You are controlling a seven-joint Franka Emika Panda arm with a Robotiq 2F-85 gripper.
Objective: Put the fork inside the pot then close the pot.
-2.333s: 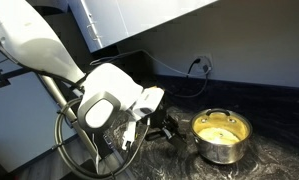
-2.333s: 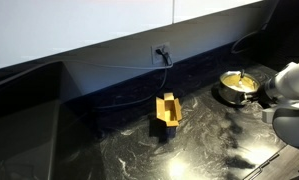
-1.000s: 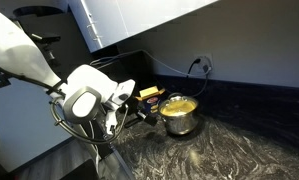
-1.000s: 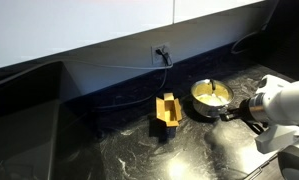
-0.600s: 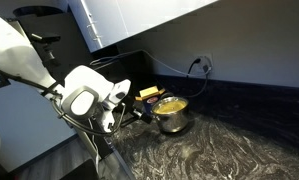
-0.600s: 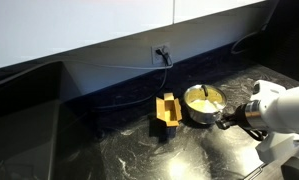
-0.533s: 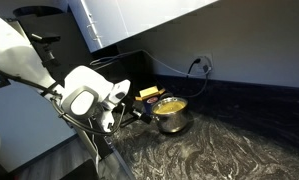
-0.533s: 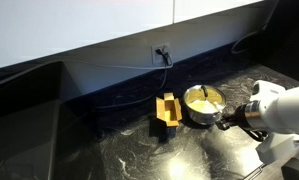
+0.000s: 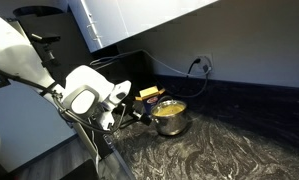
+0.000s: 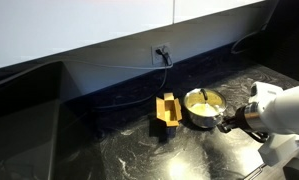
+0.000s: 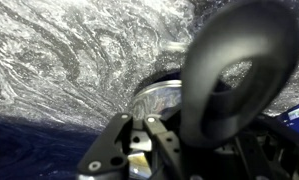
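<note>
Gripper (image 10: 232,119) is clamped shut on the handle (image 10: 224,116) of the pot (image 10: 203,106). I'm holding it by the handle because that's the only part thin enough to pinch, and it keeps the jaws away from the open top.

Pot is upright on the counter (image 10: 129,150), mouth up, with something dark sticking up against the pale yellow lining. It sits just beside the open box with yellow flaps (image 10: 168,108), below the outlet (image 10: 161,52). The handle points away from the box toward my wrist, so the arm stays off to one side and the rim is unobstructed from above.

The wrist view is partly blocked by a dark loop. I only get a sliver of the steel pot wall (image 11: 161,95) past the fingers (image 11: 117,150).

I can't find the fork or a lid in any view. Something could be lying on the box, but it's too small to call.

My read is that this is staging only: the pot is parked near the box, and neither the fork step nor the lid step is done.

Next I'd let go of the handle and find the fork. One risk is that releasing with any sideways load could swing the pot into the box.
</note>
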